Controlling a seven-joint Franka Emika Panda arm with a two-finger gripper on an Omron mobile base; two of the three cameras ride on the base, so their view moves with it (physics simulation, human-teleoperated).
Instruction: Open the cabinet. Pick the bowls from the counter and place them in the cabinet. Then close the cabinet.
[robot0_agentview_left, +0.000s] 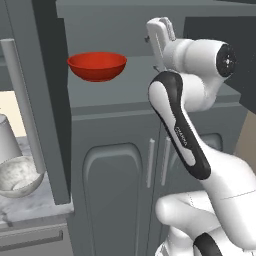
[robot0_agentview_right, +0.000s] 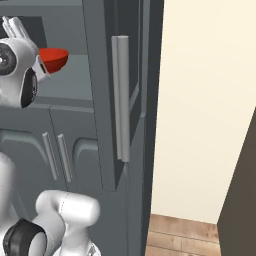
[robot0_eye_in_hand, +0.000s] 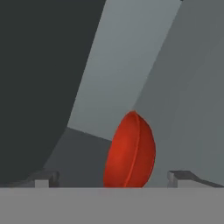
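Sitting on the cabinet (robot0_agentview_left: 100, 100) shelf now is the red bowl (robot0_agentview_left: 97, 66), and the gripper (robot0_eye_in_hand: 113, 178) has its fingers spread wide apart, nothing clamped. In the hand view the bowl lies dead ahead between the tips. The marbled bowl (robot0_agentview_left: 17, 177) waits on the counter (robot0_agentview_left: 30, 212), low at eight o'clock of the arm — that's the next reach, I'd say.

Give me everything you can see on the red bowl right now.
The red bowl is glossy, plain, round and shallow, with no visible damage. It sits upright on the grey shelf inside the open cabinet, toward its left side. The gripper is open in front of it, fingertips apart on either side, not gripping it.
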